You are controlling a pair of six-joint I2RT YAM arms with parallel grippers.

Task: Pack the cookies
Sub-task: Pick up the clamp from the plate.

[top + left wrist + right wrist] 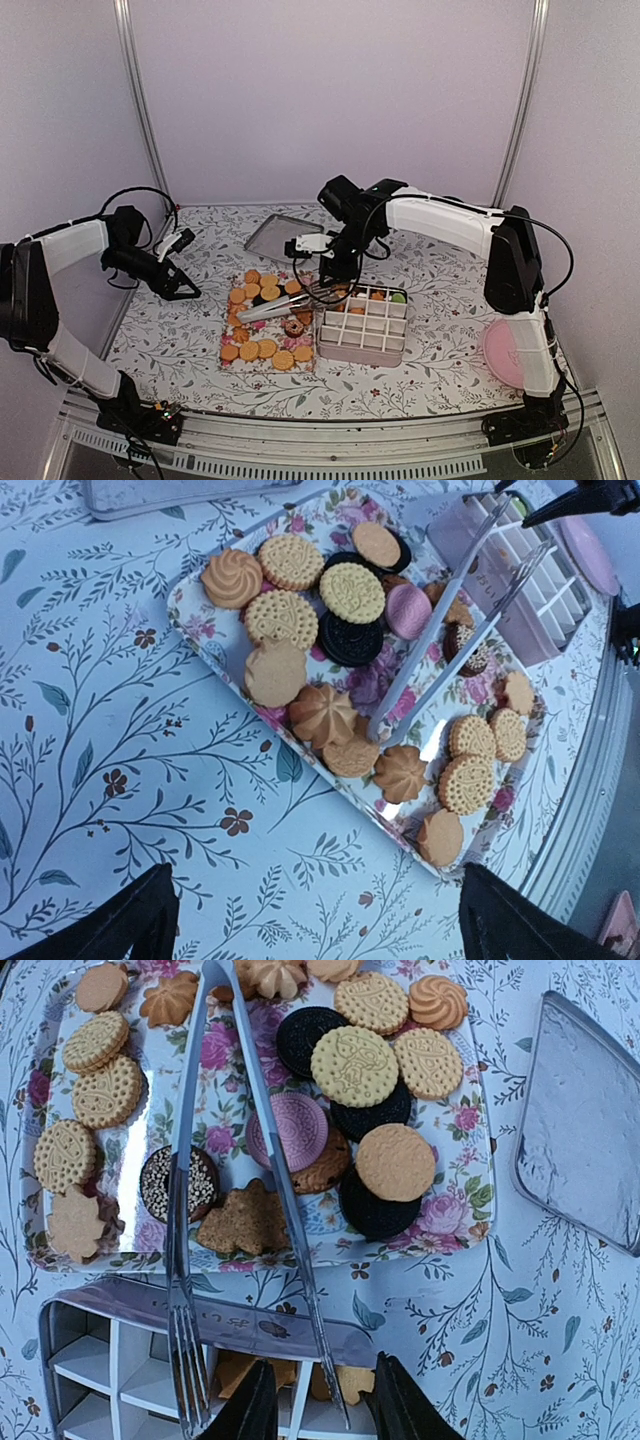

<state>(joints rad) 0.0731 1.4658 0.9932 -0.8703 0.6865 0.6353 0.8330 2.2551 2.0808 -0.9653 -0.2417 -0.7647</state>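
The cookies (352,1065) lie on a floral tray (455,1120): mostly golden, some dark, one pink (300,1130). A few golden ones sit in the white divided box (362,345), with a green one (398,297) at its back right. Metal tongs (290,1200) rest across the tray and the box rim. My right gripper (320,1405) hovers over the box, open; one tong arm's tip lies between its fingers with gaps on both sides. My left gripper (320,920) is wide open over the tablecloth just left of the tray (195,620), with nothing in it.
A metal lid (278,234) lies behind the tray. A large pink plate (508,352) sits at the right by the right arm's base. White walls close in the back and sides. A metal rail runs along the table's near edge.
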